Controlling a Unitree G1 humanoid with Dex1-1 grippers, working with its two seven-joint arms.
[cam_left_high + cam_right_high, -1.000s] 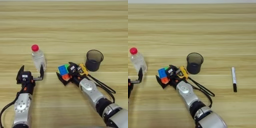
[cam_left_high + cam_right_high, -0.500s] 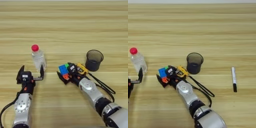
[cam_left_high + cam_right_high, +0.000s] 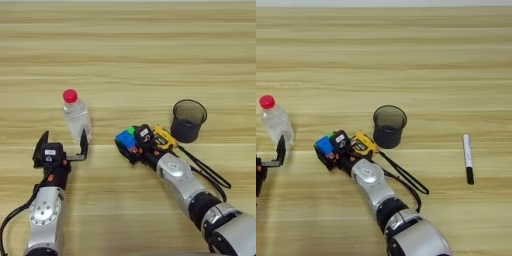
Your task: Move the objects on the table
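My left hand point(image 3: 62, 144) sits low at the near left, forearm pointing up the surface point(image 3: 150, 55), its two black fingers spread wide apart. My right arm reaches in from the lower right, and my right hand point(image 3: 134, 145) has its fingers closed around the cube point(image 3: 126, 140).

Right tool point(image 3: 134, 146) and puzzle cube point(image 3: 127, 141) a touch further left (away from the tape measure point(image 3: 164, 138)).
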